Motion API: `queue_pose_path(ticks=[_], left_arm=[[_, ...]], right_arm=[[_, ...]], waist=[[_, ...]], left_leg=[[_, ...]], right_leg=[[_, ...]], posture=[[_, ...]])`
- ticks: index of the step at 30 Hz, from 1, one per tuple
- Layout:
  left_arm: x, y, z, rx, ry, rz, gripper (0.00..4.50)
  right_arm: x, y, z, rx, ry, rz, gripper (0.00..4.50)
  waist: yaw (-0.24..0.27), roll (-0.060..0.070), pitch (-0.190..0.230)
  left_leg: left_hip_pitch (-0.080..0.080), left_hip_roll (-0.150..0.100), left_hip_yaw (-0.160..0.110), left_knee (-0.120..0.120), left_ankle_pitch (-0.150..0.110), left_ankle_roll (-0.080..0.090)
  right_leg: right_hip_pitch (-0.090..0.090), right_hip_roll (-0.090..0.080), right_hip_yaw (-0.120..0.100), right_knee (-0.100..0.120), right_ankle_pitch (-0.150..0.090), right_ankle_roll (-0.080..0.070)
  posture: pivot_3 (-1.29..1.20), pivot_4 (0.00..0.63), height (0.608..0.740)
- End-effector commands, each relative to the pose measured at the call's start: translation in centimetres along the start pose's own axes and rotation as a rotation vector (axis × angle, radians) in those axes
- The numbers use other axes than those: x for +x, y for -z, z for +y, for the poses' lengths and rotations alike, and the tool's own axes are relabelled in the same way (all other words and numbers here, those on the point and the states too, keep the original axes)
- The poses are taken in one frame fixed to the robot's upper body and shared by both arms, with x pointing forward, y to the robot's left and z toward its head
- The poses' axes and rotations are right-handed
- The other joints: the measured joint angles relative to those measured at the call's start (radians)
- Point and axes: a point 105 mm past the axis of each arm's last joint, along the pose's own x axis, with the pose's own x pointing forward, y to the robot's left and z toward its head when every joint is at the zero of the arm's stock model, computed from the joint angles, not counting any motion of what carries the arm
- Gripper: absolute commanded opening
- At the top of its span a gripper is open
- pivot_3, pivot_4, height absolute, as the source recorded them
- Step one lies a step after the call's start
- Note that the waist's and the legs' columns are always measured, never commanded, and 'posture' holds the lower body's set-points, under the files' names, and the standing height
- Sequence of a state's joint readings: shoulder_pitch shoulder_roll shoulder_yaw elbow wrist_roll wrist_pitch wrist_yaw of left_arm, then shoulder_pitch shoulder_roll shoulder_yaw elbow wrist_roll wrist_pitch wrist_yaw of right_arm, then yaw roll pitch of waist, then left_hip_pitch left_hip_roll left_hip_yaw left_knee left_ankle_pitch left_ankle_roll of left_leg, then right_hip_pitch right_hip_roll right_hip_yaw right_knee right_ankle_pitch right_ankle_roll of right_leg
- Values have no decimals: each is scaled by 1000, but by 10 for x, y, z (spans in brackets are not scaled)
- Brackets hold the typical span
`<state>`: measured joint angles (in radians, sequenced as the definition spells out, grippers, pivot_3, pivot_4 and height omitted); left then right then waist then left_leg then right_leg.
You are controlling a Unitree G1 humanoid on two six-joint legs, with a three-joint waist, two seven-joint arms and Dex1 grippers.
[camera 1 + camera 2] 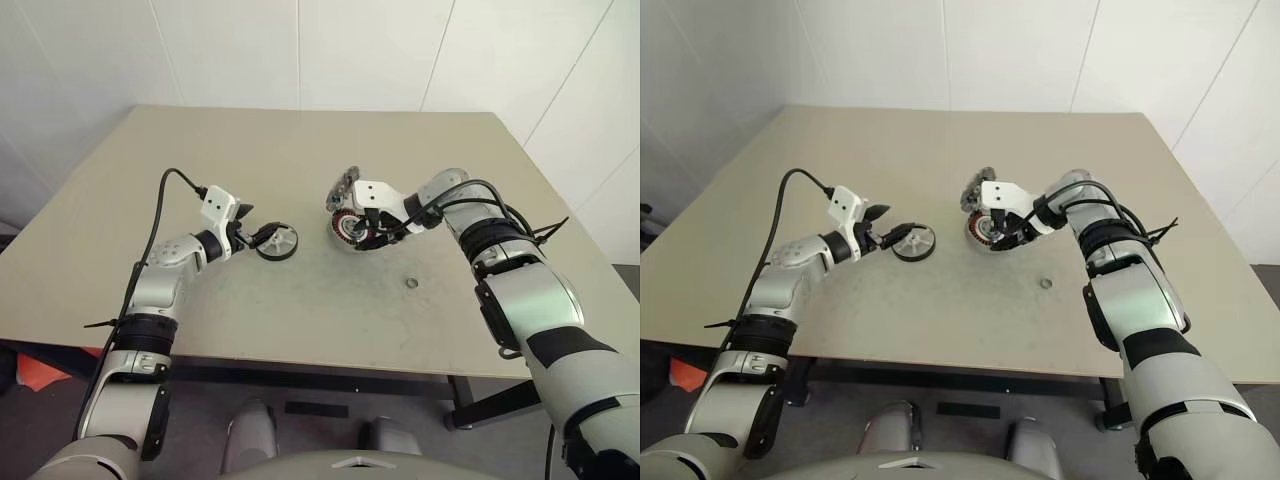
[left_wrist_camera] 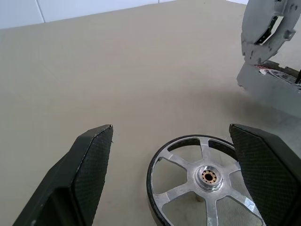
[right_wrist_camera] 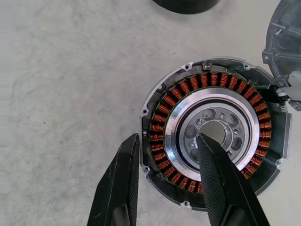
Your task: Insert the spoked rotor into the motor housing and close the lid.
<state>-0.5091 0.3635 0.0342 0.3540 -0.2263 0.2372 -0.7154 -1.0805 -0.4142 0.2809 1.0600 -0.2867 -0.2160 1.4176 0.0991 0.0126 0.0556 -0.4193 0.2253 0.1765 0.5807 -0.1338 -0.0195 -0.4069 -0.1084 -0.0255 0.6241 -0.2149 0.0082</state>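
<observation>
Now the rotor [image 2: 200,181] lies flat on the bench [image 1: 300,150], spoked face up, between the parted fingers of the left hand [image 1: 258,236], which are not closed on it. Well apart toward the right arm sits the housing [image 3: 214,141], its ring of copper windings facing up. The right hand [image 3: 174,141] points down at it, fingers partly apart, one fingertip [image 3: 207,146] over the centre and the other over the outer rim. The lid [image 1: 341,188] stands tilted just behind the housing. A small metal ring [image 1: 411,283] lies on the bench nearer the robot.
</observation>
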Motion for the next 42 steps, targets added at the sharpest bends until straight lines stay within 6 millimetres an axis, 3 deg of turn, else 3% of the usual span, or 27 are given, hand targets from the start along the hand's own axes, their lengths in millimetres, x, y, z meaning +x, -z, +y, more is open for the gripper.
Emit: queue_pose_path(ticks=[1,8,13,24,31,35,38,42], left_arm=[[3,-16,1,38,7,-45,4181],[3,-16,2,41,10,-40,4181],[3,-14,2,42,13,-34,4181],[5,-14,2,46,15,-29,4181],[3,-11,3,43,11,-22,4181],[5,-11,3,42,14,-21,4181],[7,-13,3,44,19,-23,4181],[10,-13,3,45,26,-24,4181]], right_arm=[[-9,-16,0,-69,10,-39,1691],[4,-8,27,-65,-51,-26,1691],[9,-9,36,-63,-58,-19,1691],[13,1,41,4,-84,23,1691],[1,-21,35,-11,-6,-68,1691],[-3,-15,39,14,-13,-58,1691],[-3,-17,29,16,80,-75,2600],[-11,-27,28,18,102,-126,2600]], waist=[[1,0,0],[4,0,0],[5,0,0],[5,-1,0],[4,-1,0],[6,-1,0],[6,-1,0],[6,-1,0]], left_leg=[[0,0,0,0,0,0],[1,0,0,1,0,0],[2,0,0,1,0,0],[3,0,-1,0,0,0],[5,0,-1,0,0,0],[5,0,-1,0,0,-1],[5,-1,0,0,0,0],[6,0,-1,0,0,-1]], right_leg=[[0,0,0,0,0,0],[1,0,0,0,0,0],[2,0,0,0,0,0],[3,0,0,0,0,0],[5,0,1,0,0,0],[5,0,1,0,0,0],[5,0,1,0,0,0],[5,0,1,1,0,0]], posture=[[0,0,740],[0,0,740],[0,0,740],[0,0,740],[0,0,740],[0,0,740],[0,0,740],[0,0,740]])
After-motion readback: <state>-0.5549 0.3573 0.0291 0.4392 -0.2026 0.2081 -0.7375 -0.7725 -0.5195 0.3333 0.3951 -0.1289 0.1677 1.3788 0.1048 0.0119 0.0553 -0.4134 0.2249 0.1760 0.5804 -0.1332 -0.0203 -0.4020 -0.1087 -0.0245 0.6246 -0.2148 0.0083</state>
